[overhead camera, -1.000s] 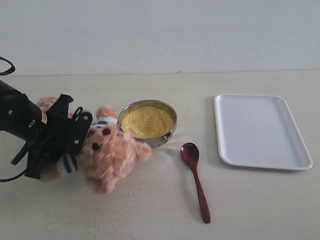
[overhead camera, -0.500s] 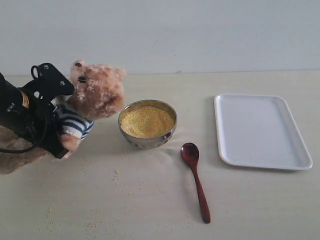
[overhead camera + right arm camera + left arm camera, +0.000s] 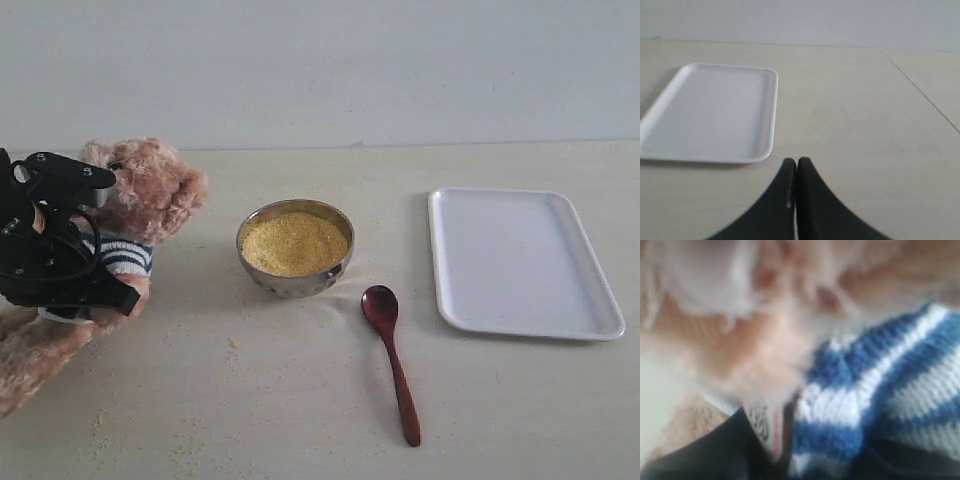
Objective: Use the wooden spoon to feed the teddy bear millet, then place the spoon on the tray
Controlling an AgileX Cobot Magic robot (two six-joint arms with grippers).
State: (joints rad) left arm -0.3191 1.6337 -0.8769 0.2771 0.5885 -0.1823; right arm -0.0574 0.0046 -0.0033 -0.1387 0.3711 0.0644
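Your left gripper (image 3: 85,238) clamps the soft teddy bear (image 3: 150,195), your right gripper (image 3: 796,170) sits closed and empty, so pinch the light, stiff, probably slippery wooden spoon (image 3: 392,360) mid-handle.

1 teddy bear (image 3: 152,195), 1 bowl (image 3: 298,284) of millet (image 3: 295,243), 1 spoon (image 3: 393,355), 1 tray (image 3: 520,262)
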